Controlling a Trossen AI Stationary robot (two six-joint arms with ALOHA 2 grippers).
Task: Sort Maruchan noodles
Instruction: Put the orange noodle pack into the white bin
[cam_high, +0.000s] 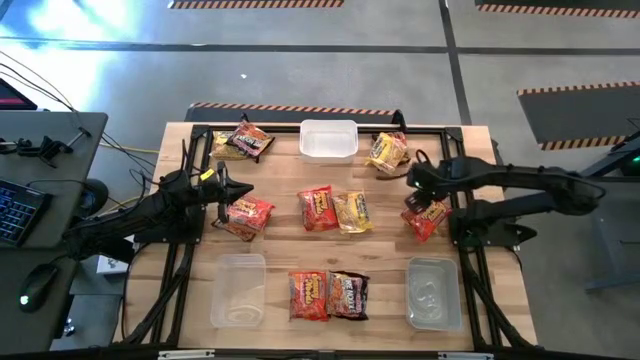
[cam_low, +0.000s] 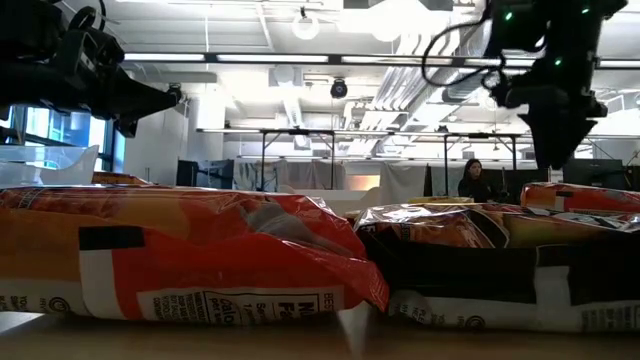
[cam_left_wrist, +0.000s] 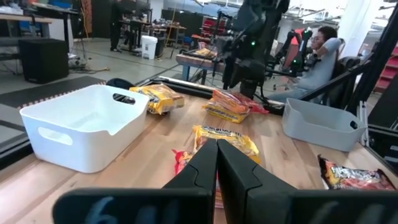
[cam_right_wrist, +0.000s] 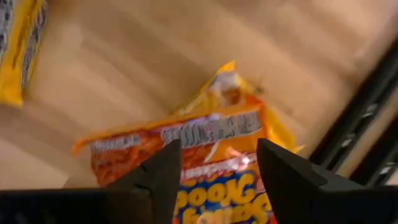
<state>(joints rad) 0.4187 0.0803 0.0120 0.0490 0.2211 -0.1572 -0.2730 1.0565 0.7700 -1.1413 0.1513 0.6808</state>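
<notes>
Right gripper (cam_high: 418, 208): over the table's right side, fingers spread apart, nothing between them.
Red-orange packet under it (cam_right_wrist: 205, 155): lies on another packet below the gap between the two fingers, touching neither as far as the right wrist view shows; a yellow packet corner sticks out from beneath it.
Same packet from above (cam_high: 427, 218): at the table's right edge, beside the black frame rail, long axis slanted from the near-left toward the far-right.
Left gripper (cam_high: 244, 189): on the left side, fingers pressed together, holding nothing.
Packet by the left gripper (cam_high: 247, 214): red-orange, flat on another packet just nearer the front than the fingertips, tilted diagonally.
Other packets: pairs at centre (cam_high: 335, 210) and front centre (cam_high: 328, 295).
Tubs: one white tub (cam_high: 328, 139), rear centre; two more near the front, left and right.
</notes>
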